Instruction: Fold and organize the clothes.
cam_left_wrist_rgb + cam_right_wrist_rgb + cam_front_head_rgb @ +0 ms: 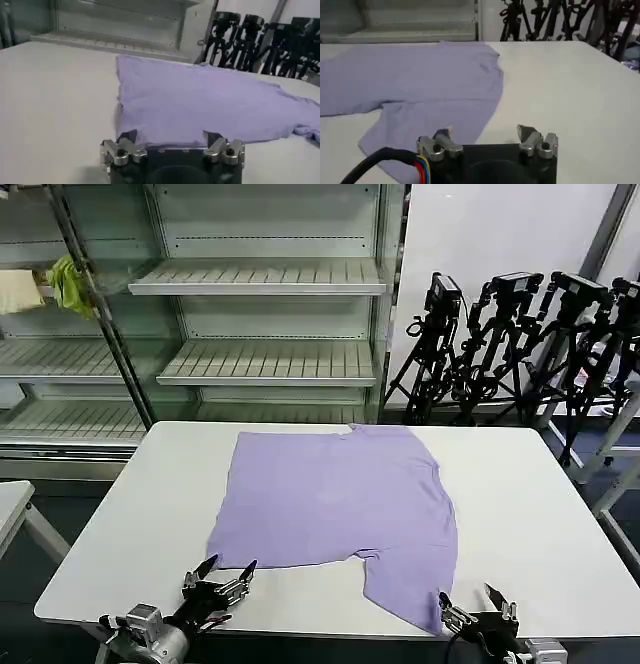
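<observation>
L end effector (220, 576): released, empty, just off T-shirt's near hem, over worktop (120, 534).
R end effector (478, 608): released, empty, beside T-shirt's near sleeve tip.
T-shirt (340, 504): lavender, spread mostly flat mid-worktop, plain side up, one sleeve toward robot.
Progress, est.: no fold visible; all folds and tidy placement left.
</observation>
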